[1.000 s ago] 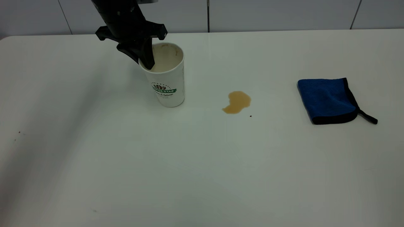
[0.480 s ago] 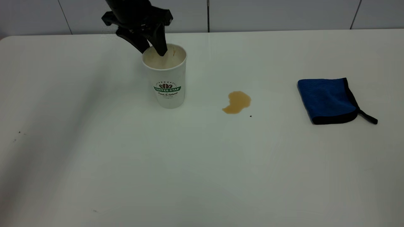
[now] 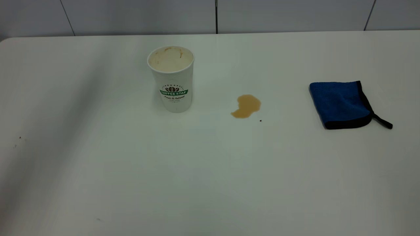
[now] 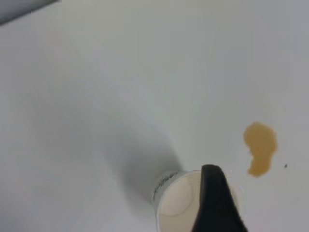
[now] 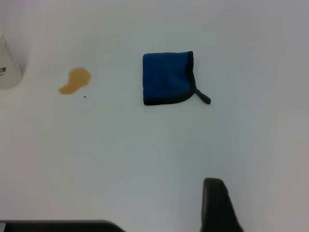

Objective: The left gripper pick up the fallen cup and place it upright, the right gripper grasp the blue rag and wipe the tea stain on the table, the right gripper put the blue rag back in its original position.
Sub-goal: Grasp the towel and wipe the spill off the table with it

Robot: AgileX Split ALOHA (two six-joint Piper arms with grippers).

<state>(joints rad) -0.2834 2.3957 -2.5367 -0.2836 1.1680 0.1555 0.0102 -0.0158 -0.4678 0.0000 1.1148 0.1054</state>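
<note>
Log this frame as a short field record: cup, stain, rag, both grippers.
cup: paper cup upright on the table, free of any grip
tea stain: puddle unwiped, between cup and rag
blue rag: folded flat, untouched
left gripper: above the cup's mouth
right gripper: above bare table, away from the rag

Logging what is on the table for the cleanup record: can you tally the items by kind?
Paper cup: 1
Blue rag: 1
Tea stain: 1
Total: 3
</note>
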